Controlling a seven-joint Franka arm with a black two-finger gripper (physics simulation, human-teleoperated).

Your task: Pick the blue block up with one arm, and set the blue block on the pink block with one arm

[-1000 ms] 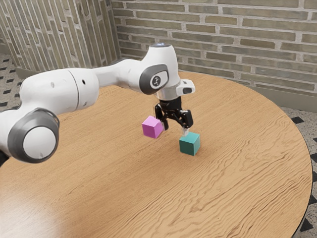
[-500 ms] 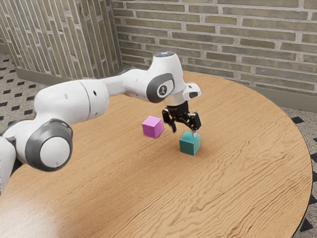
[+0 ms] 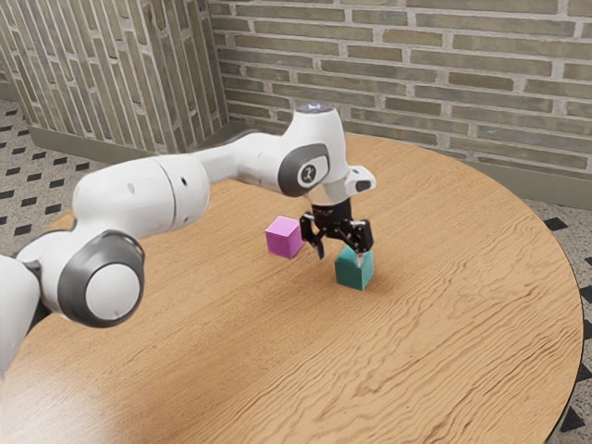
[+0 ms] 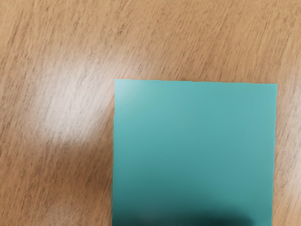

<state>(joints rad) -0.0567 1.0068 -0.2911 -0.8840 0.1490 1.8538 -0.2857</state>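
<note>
Right above the blue block (image 3: 355, 269) is where my pincer (image 3: 339, 243) hangs, spread wide and gripping nothing, its tips level with the block's upper edge or just over it. The block reads more teal than blue, but it is the one I want, and it sits flat on the table (image 3: 444, 314). From my hand's camera its top face (image 4: 193, 150) lies close beneath me, and its edges run square to my hand, so I judge no twist is needed. That is the relation that counts: the block lies straight down from the pincer, perhaps a touch off centre, and as a cube it has no long axis to favour, only flat opposite faces for my fingers to meet. Whether a finger already brushes a side I cannot tell from the exterior view. The pink block (image 3: 283, 237) stands near the blue block, on the side toward my arm's base, apart from it with bare table between them. I reckon the grasp is not yet made; what remains is to sink, close on two faces, lift, then carry the short way over to pink. The risk is nudging the block askew if I drop off centre.
</note>
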